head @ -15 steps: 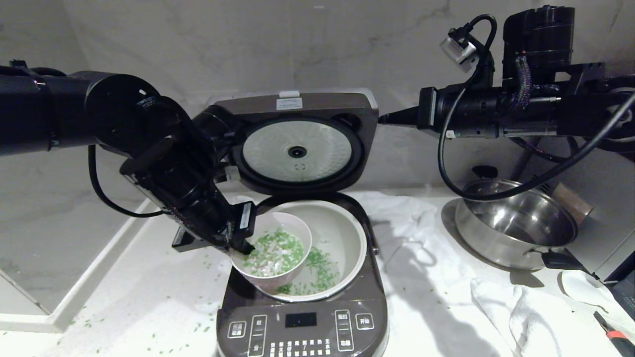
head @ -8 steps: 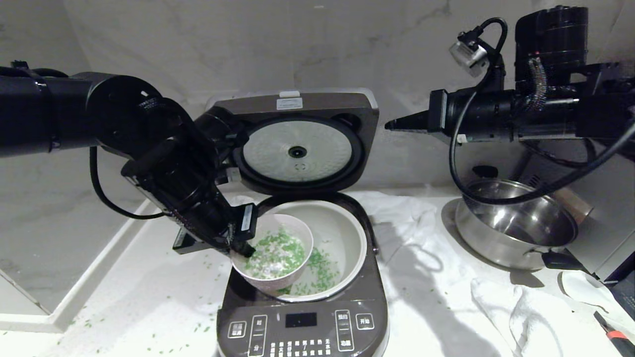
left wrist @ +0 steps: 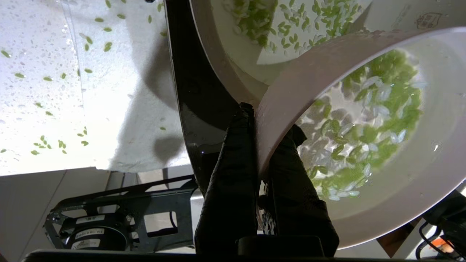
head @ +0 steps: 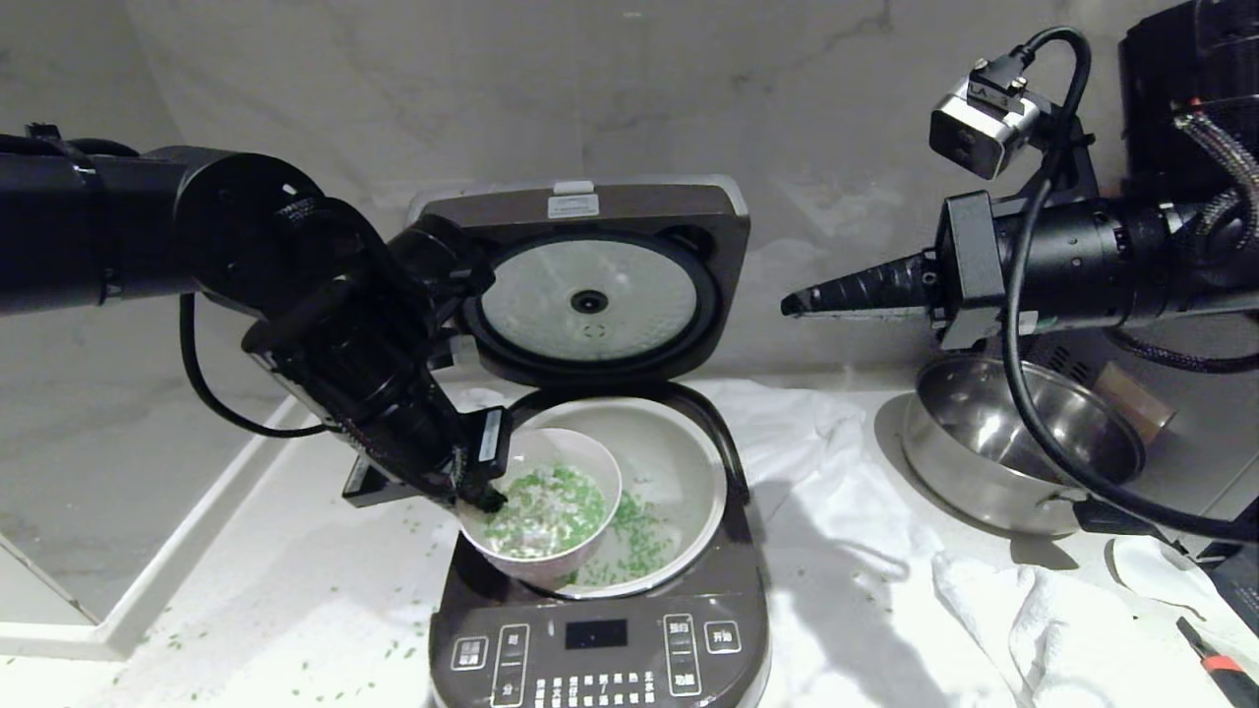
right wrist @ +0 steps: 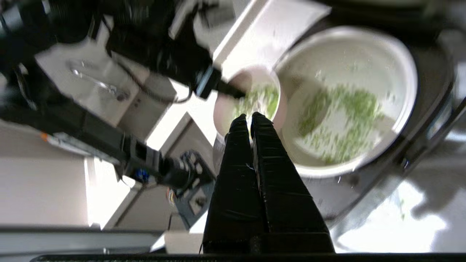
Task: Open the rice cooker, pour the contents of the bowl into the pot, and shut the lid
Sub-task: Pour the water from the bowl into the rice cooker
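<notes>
1. The rice cooker (head: 598,639) is sitting nearest on the white surface (head: 256,600), its front button panel (head: 596,661) facing the robot, with loose green bits lying scattered on the surface around its left side.
2. The pink bowl (head: 543,511) is hanging tilted over the front left part of the pot (head: 689,462), its rim overlapping the pot's rim; I cannot tell whether the two are touching.
3. The left gripper (left wrist: 267,125) is clamping the bowl's wall, with one finger outside and one inside.
4. The contents (left wrist: 364,123), green and pale bits in water, are lying inside the bowl, and more green bits are lying on the pot's floor just beyond it.
5. A white cloth (head: 1043,610) is lying crumpled on the surface to the right of the cooker.
6. A shiny steel pan (head: 1023,447) is standing farther right, well apart from the cooker.
7. The lid (head: 590,285) is standing open and upright behind the pot, showing its round silvery inner plate.
8. The right gripper (head: 787,306) is hovering level above the surface, to the right of the lid, its fingers pressed together and holding nothing.
</notes>
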{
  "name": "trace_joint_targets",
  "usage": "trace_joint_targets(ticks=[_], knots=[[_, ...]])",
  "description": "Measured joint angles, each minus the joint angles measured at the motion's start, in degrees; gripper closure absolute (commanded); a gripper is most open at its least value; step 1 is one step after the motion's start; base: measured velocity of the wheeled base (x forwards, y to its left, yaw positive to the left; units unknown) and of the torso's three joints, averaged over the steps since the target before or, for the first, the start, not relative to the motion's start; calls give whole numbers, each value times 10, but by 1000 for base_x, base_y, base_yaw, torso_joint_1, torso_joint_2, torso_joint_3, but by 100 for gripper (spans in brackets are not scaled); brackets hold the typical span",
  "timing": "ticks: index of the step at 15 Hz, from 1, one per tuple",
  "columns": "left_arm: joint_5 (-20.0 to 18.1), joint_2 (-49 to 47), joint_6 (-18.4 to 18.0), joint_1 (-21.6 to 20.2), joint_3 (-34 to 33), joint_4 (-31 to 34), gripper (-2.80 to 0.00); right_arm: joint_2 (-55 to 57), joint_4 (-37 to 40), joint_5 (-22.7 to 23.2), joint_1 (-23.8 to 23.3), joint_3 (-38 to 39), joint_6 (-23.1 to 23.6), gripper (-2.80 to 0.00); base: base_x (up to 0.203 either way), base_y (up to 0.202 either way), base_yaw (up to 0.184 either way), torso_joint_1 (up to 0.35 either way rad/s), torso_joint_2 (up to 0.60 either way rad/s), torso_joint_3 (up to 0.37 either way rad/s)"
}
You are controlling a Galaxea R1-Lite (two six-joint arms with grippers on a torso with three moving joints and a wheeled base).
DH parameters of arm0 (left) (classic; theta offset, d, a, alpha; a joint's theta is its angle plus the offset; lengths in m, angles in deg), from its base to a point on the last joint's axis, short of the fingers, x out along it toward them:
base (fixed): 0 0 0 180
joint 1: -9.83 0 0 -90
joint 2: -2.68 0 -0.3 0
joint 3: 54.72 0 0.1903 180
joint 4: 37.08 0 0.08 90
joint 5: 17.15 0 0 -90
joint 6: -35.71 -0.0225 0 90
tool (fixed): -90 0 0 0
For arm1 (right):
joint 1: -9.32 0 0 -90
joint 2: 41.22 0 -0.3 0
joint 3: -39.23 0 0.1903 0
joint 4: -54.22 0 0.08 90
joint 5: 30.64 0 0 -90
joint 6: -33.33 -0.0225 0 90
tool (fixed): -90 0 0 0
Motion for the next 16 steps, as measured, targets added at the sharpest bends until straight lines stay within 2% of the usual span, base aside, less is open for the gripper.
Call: trace_joint_targets(ticks=[4,8,11,16], knots=[[1,0,2,0,-1,0,0,69,0,14,-41,-87,-11,0,0,0,0,0,0,0],[2,0,2,0,-1,0,0,136,0,16,-42,-176,-79,0,0,0,0,0,0,0],[2,0,2,-1,-2,0,0,153,0,16,-34,-182,-80,0,0,0,0,0,0,0],[2,-2,2,-1,-2,0,0,139,-1,31,-25,-135,-78,0,0,0,0,0,0,0]])
